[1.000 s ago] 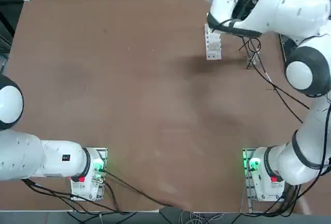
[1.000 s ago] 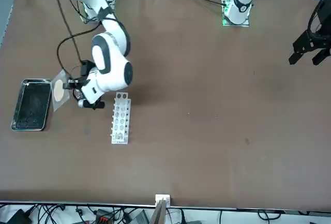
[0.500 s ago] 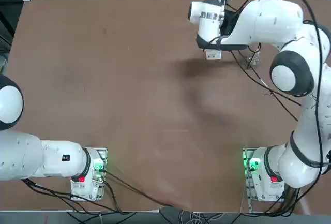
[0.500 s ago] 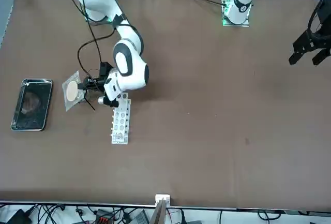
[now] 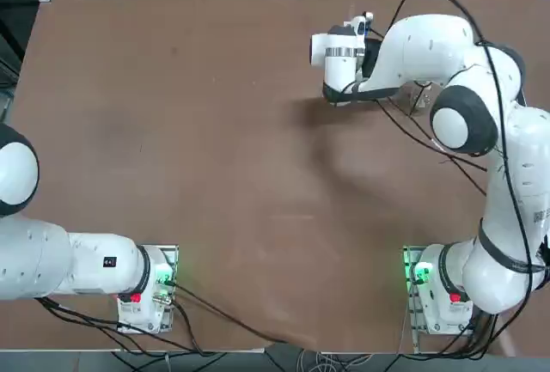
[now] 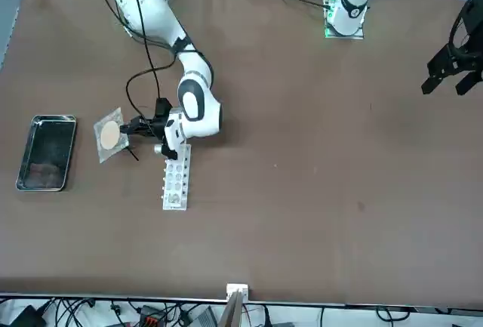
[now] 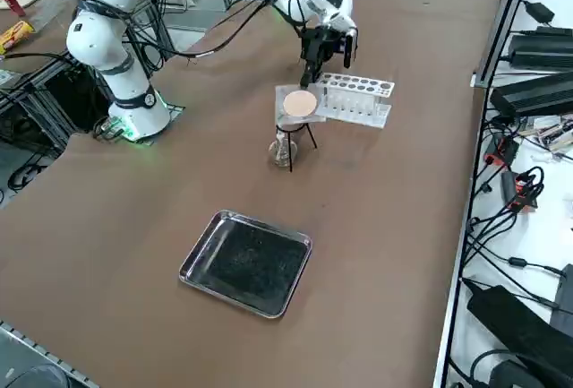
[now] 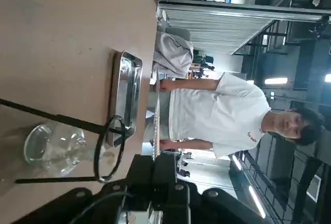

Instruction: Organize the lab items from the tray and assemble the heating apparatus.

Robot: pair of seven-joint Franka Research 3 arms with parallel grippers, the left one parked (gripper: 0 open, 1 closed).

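Right end effector [image 6: 140, 125], fingers closed on the mesh [image 6: 110, 134], holds it over the tripod [image 7: 295, 142] and burner [image 7: 282, 150], beside the rack [image 6: 175, 177].

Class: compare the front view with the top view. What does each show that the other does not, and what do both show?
Only the front view shows the steel tray, the grey mesh square with its beige disc, held in the right gripper with jaws shut, and the whole white test-tube rack. Only the top view shows the right arm's base with its green light; there the arm hides the mesh and rack, and the tray is not in view. Both show the brown table and the right arm reaching across it.
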